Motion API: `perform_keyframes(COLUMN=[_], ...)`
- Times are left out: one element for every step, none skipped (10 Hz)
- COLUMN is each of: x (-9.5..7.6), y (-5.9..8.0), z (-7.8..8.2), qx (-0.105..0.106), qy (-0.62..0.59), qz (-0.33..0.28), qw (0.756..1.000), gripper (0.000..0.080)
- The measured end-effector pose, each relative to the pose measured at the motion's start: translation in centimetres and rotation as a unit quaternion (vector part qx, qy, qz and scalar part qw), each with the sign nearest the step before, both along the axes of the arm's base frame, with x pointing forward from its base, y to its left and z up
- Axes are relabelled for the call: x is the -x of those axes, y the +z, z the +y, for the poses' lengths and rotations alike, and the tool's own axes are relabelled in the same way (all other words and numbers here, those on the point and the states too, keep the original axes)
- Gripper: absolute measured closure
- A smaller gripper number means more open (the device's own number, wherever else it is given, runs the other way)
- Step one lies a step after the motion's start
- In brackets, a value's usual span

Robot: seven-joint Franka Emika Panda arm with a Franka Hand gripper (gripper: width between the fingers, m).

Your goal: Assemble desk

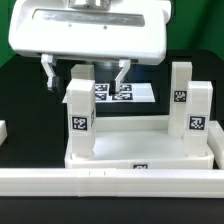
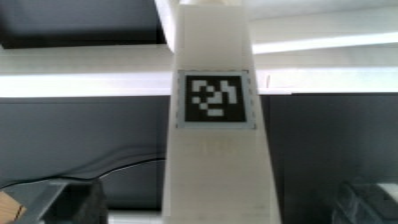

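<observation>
Item one on my screen: the desk top [image 1: 140, 157], a white tray-like panel with a raised rim, lying flat on the black surface [image 1: 20, 100] in the lower middle of the exterior view, with a square tag showing on its near edge. Item two: four white square-section legs standing upright on it, each with a black-and-white tag. One leg [image 1: 80, 118] rises at the exterior view's left; a second leg [image 1: 197, 115] stands at the near corner on the exterior view's right; a third leg [image 1: 180, 85] stands behind that one, farther from the camera; a fourth leg stands behind the left one. Item three: the fingers [image 1: 84, 72], hanging from the large white gripper body at the top of the exterior view. I see them spread well apart, straddling the top of the left leg without a visible clamp on it; one finger sits to each side. In my wrist view that leg [image 2: 215, 120] fills the middle as a tall white post, its tag facing the camera, and a dark fingertip [image 2: 54, 203] shows low at each side, clear of the post. Item four: the marker board [image 1: 125, 92], flat on the surface behind the left leg. Item five: a long white rail [image 1: 100, 184] across the front, just beside the desk top's near edge.
</observation>
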State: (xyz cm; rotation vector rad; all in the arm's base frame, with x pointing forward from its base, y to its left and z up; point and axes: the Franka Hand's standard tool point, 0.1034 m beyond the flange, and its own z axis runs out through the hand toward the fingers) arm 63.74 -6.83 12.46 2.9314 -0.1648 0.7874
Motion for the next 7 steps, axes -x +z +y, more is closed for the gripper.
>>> perform_keyframes(x=[0.1, 0.1, 0.1, 0.0, -0.2, -0.1, 0.0], y=[0.0, 0.1, 0.5, 1.3, 1.9, 1.5, 1.4], z=[-0.3, -0.6, -0.7, -0.7, -0.7, -0.6, -0.5], qx=[0.001, 0.001, -0.004, -0.013, -0.018, -0.024, -0.024], qy=[-0.002, -0.003, -0.004, -0.004, -0.005, -0.006, -0.006], qz=[0.001, 0.001, 0.006, 0.013, 0.016, 0.025, 0.026], qw=[1.000, 1.000, 1.000, 1.000, 1.000, 0.999, 0.999], gripper=[0.0151, 0.0151, 0.0150, 0.0150, 0.0150, 0.0150, 0.0150])
